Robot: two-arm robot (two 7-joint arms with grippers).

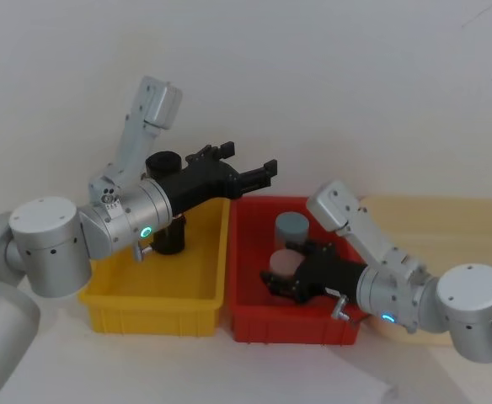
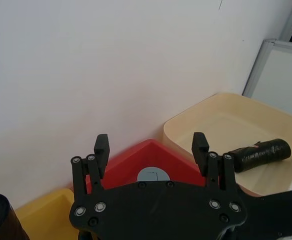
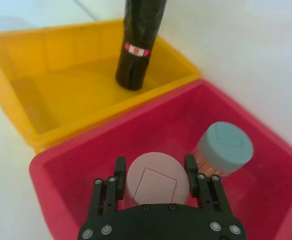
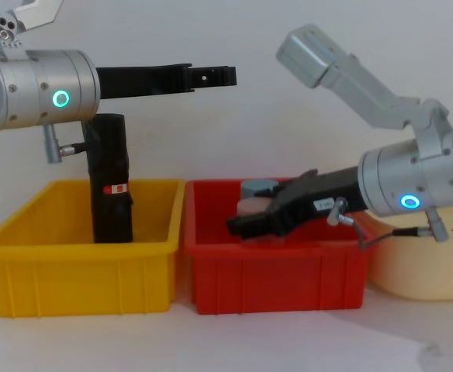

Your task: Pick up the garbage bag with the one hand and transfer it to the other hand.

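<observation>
The garbage bag (image 4: 108, 178) is left standing upright and ungripped at the far side of the yellow bin (image 4: 79, 271), since the left gripper (image 1: 250, 158) is held high beside it with fingers spread wide, while the right gripper (image 3: 155, 165) is closed on a pink tub (image 3: 153, 182) in the red bin (image 4: 273, 271).

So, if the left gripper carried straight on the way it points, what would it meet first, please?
The left gripper, open and empty, aims above the red bin toward the white wall; nothing seems to intervene, though depth is unclear.
</observation>
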